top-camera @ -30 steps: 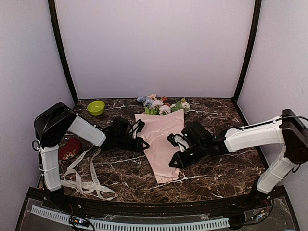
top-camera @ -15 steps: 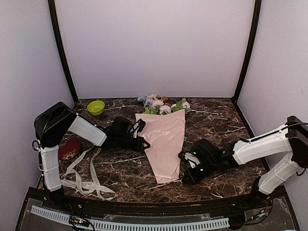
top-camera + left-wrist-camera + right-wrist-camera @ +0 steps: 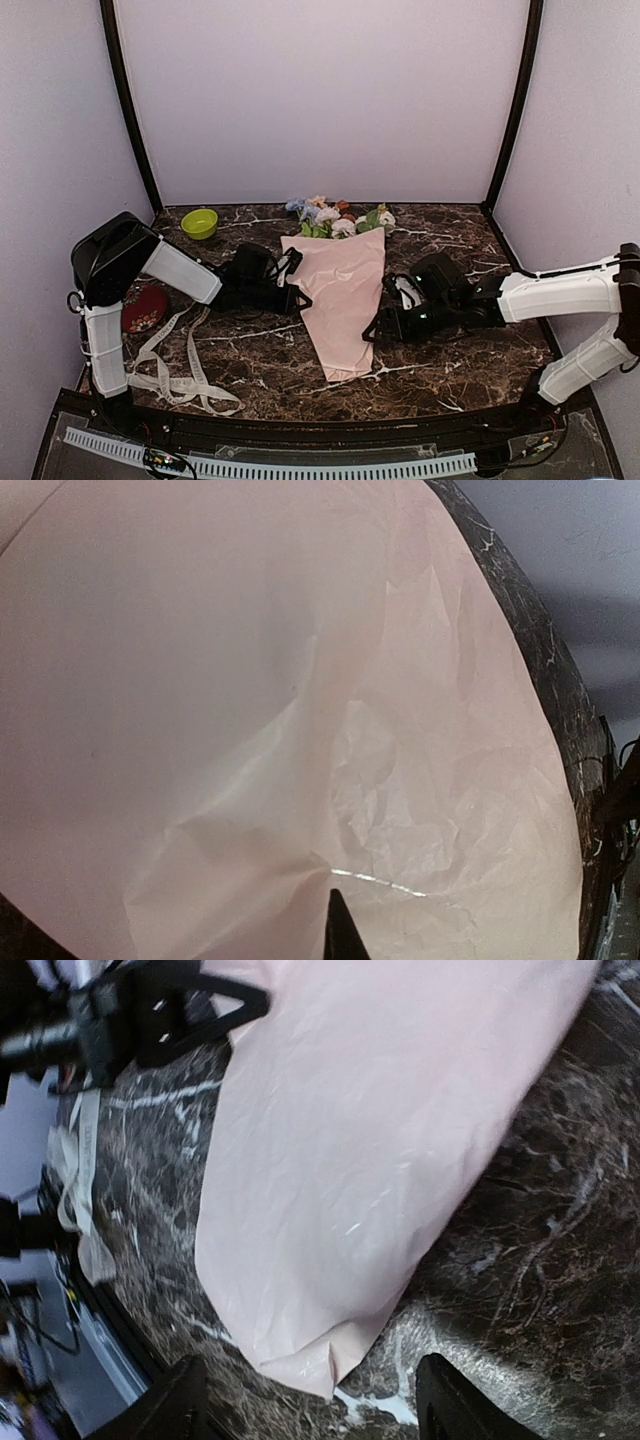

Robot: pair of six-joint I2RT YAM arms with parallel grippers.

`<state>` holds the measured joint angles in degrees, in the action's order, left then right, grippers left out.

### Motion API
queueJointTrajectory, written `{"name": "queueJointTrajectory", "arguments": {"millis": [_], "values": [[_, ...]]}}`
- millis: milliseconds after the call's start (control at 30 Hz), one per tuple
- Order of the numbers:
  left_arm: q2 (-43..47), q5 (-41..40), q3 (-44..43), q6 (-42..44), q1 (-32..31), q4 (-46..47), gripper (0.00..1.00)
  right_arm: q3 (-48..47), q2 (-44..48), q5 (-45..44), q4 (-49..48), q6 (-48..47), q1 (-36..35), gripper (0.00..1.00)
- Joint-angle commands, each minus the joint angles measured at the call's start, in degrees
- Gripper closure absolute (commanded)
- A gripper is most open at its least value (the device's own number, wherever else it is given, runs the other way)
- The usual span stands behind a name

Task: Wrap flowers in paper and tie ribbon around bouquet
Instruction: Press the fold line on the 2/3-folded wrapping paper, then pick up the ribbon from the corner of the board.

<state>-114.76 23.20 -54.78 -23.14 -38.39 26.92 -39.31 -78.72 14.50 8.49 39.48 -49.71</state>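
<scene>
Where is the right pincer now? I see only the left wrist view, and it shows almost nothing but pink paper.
Observer: The right pincer is open, at the right edge of the bouquet, toward its narrow end.
Operator: Is the ribbon already around the bouquet?
Observer: No. The ribbon lies in loose loops on the near left part of the table, apart from the bouquet.
Operator: Do the flowers show?
Observer: Yes. The flowers stick out of the wide far end.
</scene>
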Motion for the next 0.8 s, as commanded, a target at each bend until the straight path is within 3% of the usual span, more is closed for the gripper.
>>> {"name": "queueJointTrajectory", "arguments": {"millis": [0,133,333,567,767], "values": [[0.2,-0.7,1.4,-0.3,0.1,0.4,1.00,4.5,-2.7,3.2,-12.6,8.7,3.8,0.20],[0.1,-0.6,2.2,-0.7,0.2,1.7,1.00,4.7,-7.8,6.8,-20.8,9.1,4.7,0.17],[-0.1,-0.5,2.7,-1.4,0.1,2.5,1.00,5.3,-15.8,9.2,-29.4,9.6,5.8,0.24],[-0.8,-0.3,3.1,-2.0,0.1,3.3,1.00,5.1,-19.7,12.7,-36.1,12.7,6.0,0.47],[-1.0,-0.3,3.7,-2.4,0.1,3.9,1.00,5.9,-19.8,13.2,-38.1,14.4,6.0,0.82]]}}
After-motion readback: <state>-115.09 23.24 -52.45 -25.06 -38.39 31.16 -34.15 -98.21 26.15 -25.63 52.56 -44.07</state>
